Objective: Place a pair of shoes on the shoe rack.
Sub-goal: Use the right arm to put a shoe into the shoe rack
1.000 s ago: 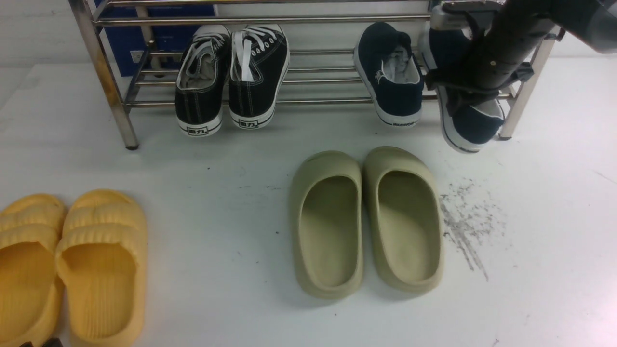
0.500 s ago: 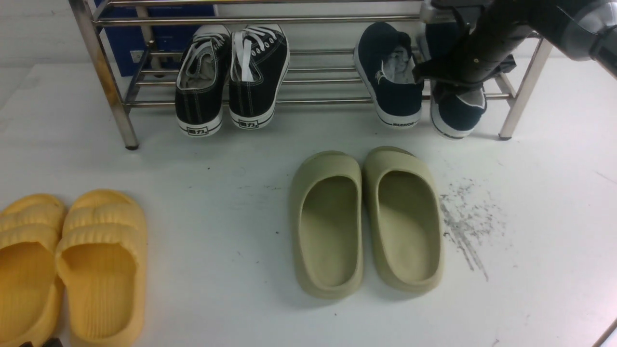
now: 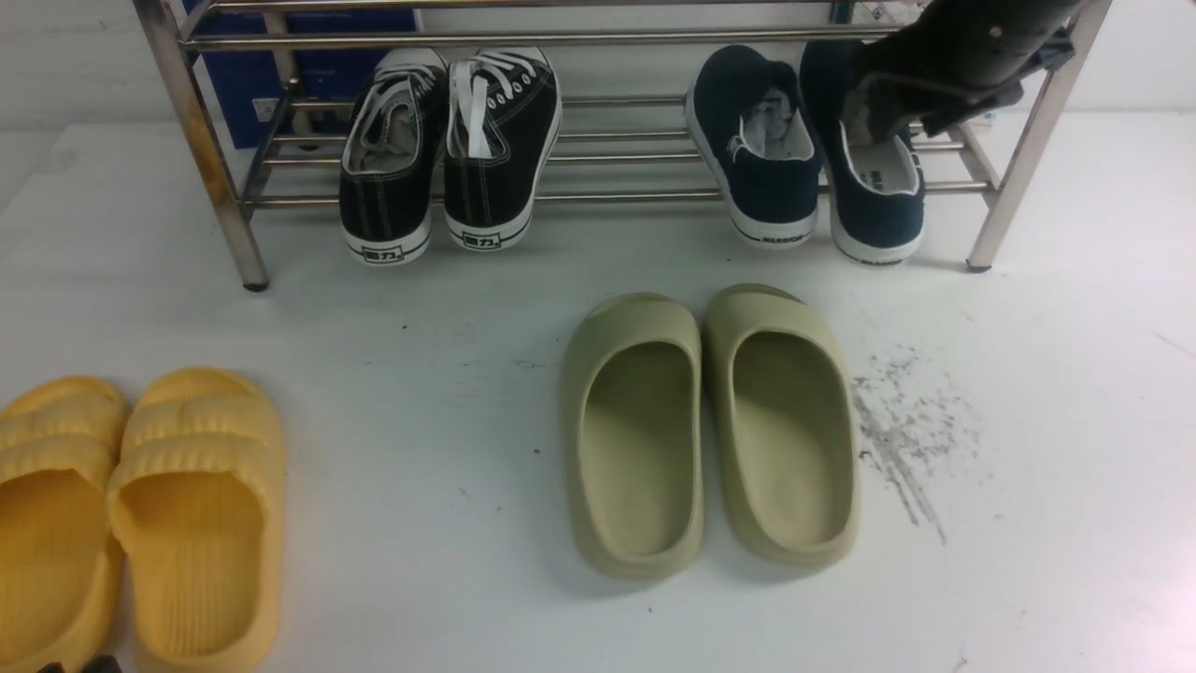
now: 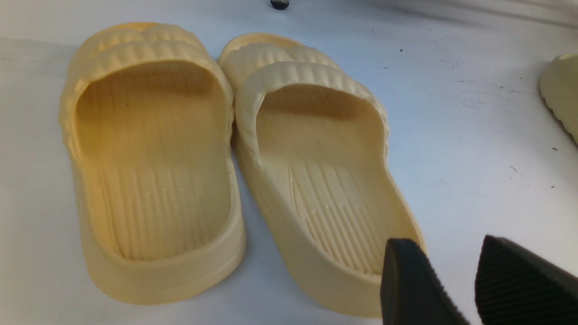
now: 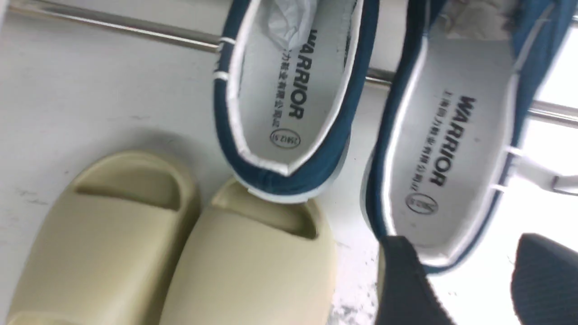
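Two navy-blue canvas slip-on sneakers (image 3: pixel 757 159) with white rubber soles, side by side on the lower bars of the shiny steel-tube shoe rack (image 3: pixel 201 140), at its right end, heels past the front bar, toward the camera; right gripper (image 5: pixel 463 253) just above the heel of the right-hand sneaker (image 3: pixel 874 196), black ribbed fingers (image 5: pixel 406 284) spread wide, gripping nothing; left gripper (image 4: pixel 445 246) low over the pale yellow ribbed foam slides (image 4: pixel 180 158) on the white tabletop (image 3: pixel 420 308), fingers narrowly parted, empty; black lace-up canvas sneakers (image 3: pixel 448 150) further left on the rack; olive-green moulded slides (image 3: pixel 710 430) on the tabletop, in front of the navy pair.
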